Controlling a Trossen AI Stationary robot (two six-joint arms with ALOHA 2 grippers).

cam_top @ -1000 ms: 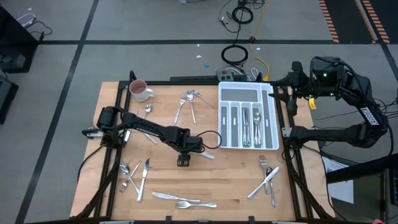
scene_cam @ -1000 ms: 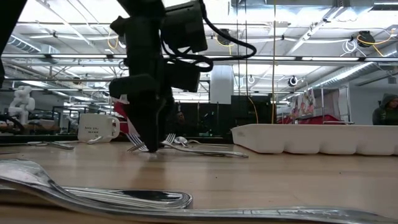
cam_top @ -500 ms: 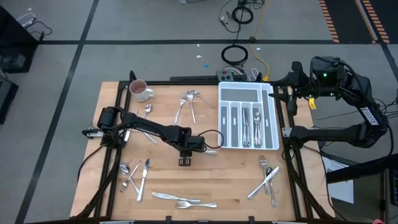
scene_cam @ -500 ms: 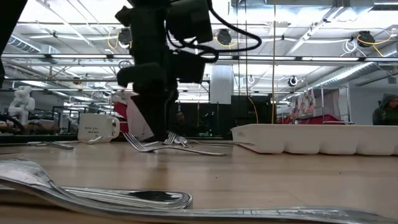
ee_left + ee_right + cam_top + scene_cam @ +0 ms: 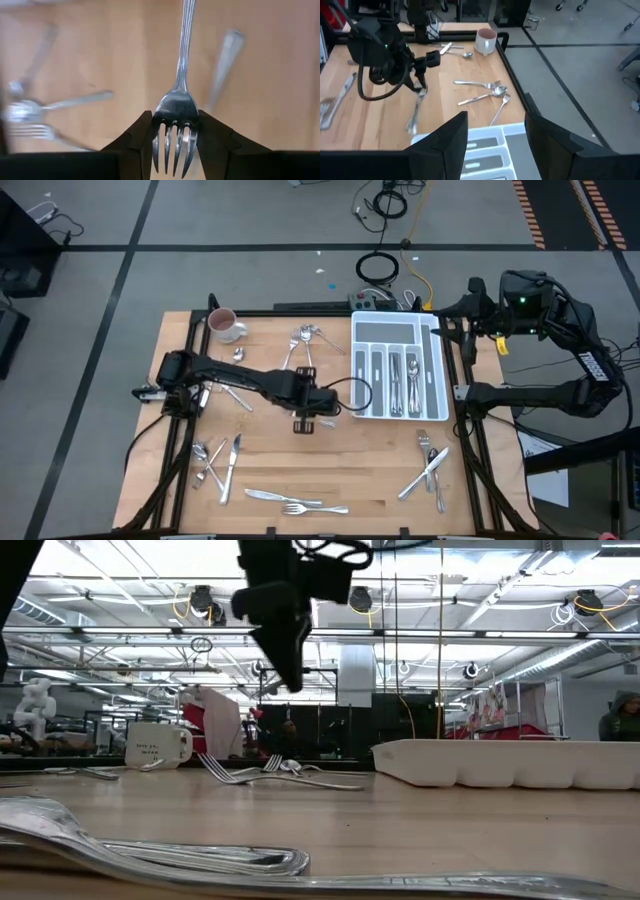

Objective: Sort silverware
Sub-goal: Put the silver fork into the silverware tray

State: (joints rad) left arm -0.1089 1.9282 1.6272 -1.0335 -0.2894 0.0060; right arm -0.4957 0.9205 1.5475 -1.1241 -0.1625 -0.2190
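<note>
My left gripper [image 5: 174,120] hangs above the table's middle [image 5: 325,408], just left of the white tray [image 5: 398,368], and is shut on a silver fork [image 5: 182,60]. The right wrist view shows that fork [image 5: 415,112] held roughly level, handle toward the tray. More silverware lies flat on the wood: a cluster at the far middle [image 5: 305,345], one at the near left [image 5: 215,460], one at the near middle [image 5: 295,502] and one at the near right [image 5: 432,465]. A few pieces lie in the tray. My right gripper [image 5: 495,145] waits open, high beyond the table's far right corner. My left gripper pinches the fork's head [image 5: 175,107] between its two fingers [image 5: 142,132], one on each side edge where the tines begin. The fingers come from above, pointing steeply down and across the fork. The fork is lifted clear, its handle [image 5: 186,30] reaching toward the tray over the wood.
A pink-and-white mug [image 5: 224,325] stands at the far left corner, with a lone spoon [image 5: 238,355] near it. The tray's wall [image 5: 500,765] rises at the table's right. Black frame rails run along the table's edges. Another fork lies on the wood under the left gripper.
My left gripper has risen from the tabletop and drifted toward the tray, tipping steeper. The fork has come up with it, off the wood and clear, handle reaching toward the tray. The other forks at the far middle lie where they were.
</note>
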